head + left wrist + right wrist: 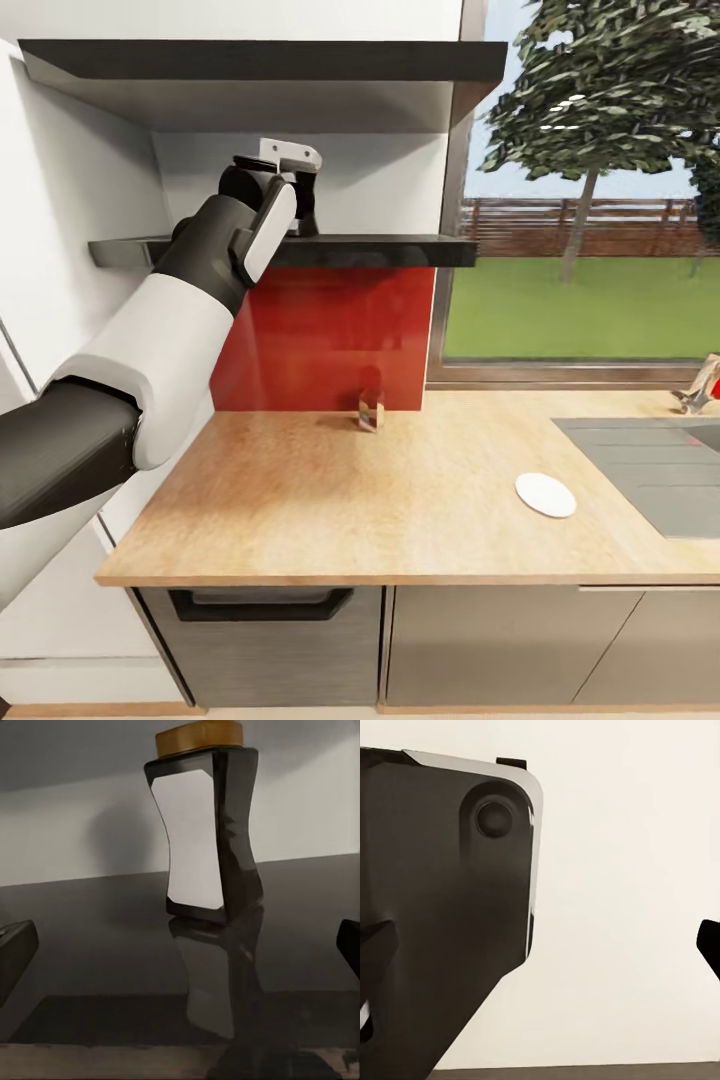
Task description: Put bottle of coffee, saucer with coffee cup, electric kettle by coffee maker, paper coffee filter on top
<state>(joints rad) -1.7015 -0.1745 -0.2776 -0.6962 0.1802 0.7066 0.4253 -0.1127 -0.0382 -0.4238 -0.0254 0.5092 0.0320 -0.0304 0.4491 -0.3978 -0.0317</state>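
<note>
On the dark shelf point(90, 937), we are aligning the left gripper point(180, 945), fingers spread wide and empty, with the bottle of coffee point(206, 832); rigid, probably slick, it is best gripped at its waist.

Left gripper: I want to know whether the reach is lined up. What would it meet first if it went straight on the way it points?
Probably the bottle of coffee, upright on the dark shelf, centred between the open left gripper fingers. Its distance is hard to judge.
</note>
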